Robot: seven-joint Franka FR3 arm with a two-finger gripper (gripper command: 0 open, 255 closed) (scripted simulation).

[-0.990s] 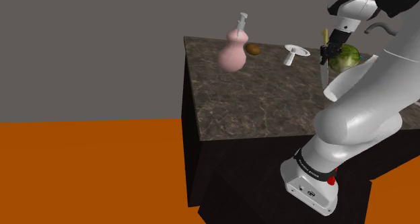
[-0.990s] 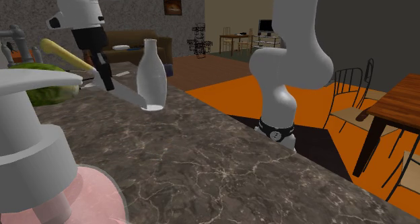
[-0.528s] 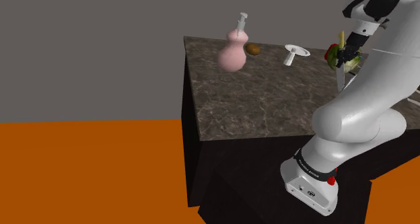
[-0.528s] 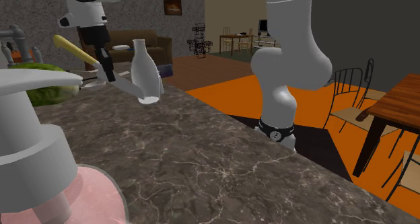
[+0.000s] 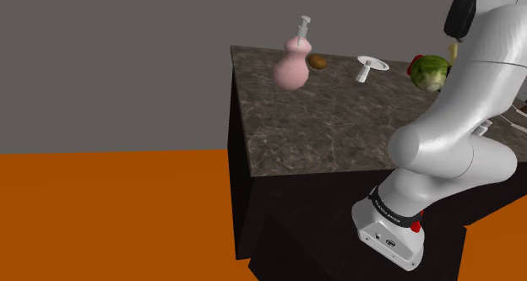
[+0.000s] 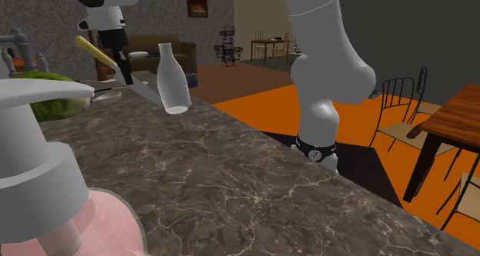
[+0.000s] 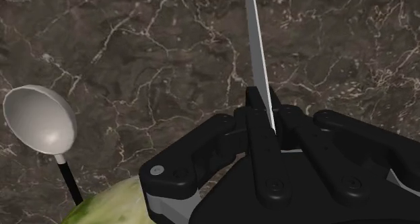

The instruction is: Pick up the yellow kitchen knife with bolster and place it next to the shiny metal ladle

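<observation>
1. The gripper (image 6: 117, 59) is seen clamped narrow on the knife (image 6: 92, 50). In the wrist view its black fingers (image 7: 259, 132) are pressed against the blade's root.
2. The knife is held clear of the dark marbled worktop (image 7: 148, 54). Its yellow handle is raised above the gripper and its grey blade is slanted down beyond it.
3. The ladle (image 7: 40, 118) is seen lying on the worktop off to one side of the fingers, well apart from the blade.
4. Its thin dark handle is led under a green cabbage (image 7: 111, 204).
5. A white bottle (image 6: 174, 76) is seen tilted just beside the blade's tip. Whether the two touch cannot be told.
6. Farther along the worktop a pink dispenser (image 5: 292, 62) and a small brown object (image 5: 317, 62) are placed close together.
7. One of each thing is counted.
</observation>
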